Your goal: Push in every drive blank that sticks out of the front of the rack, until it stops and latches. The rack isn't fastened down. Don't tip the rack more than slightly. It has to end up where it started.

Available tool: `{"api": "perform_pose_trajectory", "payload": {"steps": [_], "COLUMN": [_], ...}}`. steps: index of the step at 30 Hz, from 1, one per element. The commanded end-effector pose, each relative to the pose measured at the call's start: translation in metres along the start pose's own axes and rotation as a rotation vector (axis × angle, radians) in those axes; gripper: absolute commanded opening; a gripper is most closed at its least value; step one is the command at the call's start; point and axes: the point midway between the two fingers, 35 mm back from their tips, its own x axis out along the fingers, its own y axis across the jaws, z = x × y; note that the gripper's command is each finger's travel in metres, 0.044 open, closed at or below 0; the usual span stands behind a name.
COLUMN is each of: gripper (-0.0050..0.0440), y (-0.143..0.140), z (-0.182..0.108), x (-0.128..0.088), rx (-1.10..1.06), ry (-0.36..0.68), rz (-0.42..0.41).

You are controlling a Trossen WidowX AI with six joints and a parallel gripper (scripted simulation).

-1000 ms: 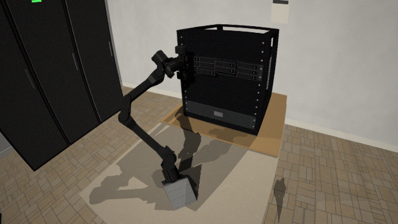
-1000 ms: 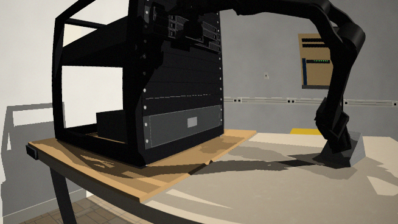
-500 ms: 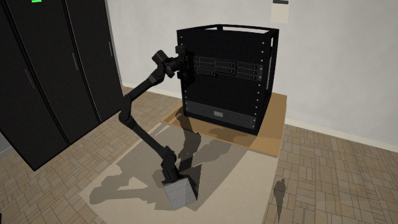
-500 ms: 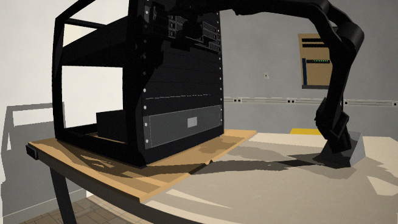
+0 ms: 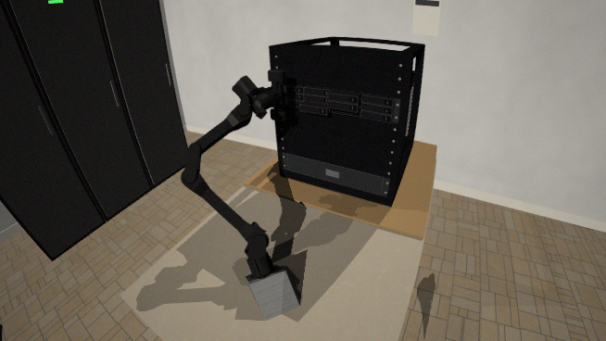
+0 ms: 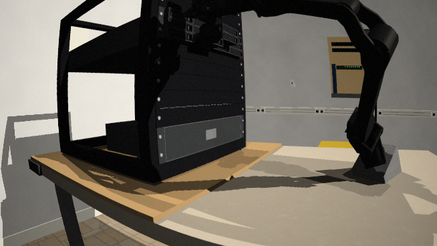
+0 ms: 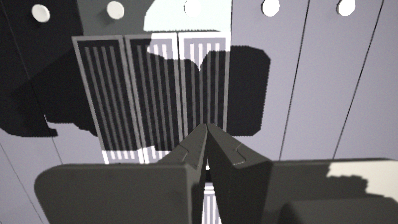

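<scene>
Black rack [image 5: 334, 144] [image 6: 200, 80] [image 7: 290, 60]: upright on the tan board [image 5: 419, 185] [image 6: 157, 210], its open frame running back from the front face.
Board edges: a strip of board shows in front of the rack and a wider one beside it; the pale tabletop [image 5: 371, 287] [image 6: 301, 210] continues in front.
Room for moving: the space before the lower front panel [image 5: 312, 172] [image 6: 184, 140] is open; the wall [image 5: 510, 93] stands behind the rack.
Drive blanks [image 5: 343, 103] [image 6: 231, 35] [image 7: 152, 95]: dark, ribbed fronts with pale outlines, in three side-by-side groups high on the rack's front. How far each protrudes cannot be told.
Tool [image 5: 293, 99] [image 6: 202, 41] [image 7: 205, 130]: fully closed, nothing between its fingertips, close in front of the end group; contact is unclear.
Obstruction: the tool and its shadow hide part of the bank.
Arm base [image 5: 293, 305] [image 6: 394, 168]: grey, wedge-shaped, on the tabletop, well apart from the rack.
Surroundings: tall black cabinets [image 5: 134, 93] stand beyond the arm.
</scene>
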Motion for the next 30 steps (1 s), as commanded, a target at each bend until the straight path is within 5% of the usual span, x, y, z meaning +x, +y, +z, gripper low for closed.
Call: {"api": "perform_pose_trajectory", "payload": {"steps": [1,30], "gripper": [-0.0050,-0.0050], "y": [-0.0056,-0.0058], "z": [0.0060,0.0062], "x": [-0.0009,0.0051], "rx": [-0.013,-0.013], "ry": [-0.010,-0.010], "rz": [-0.014,-0.014]}}
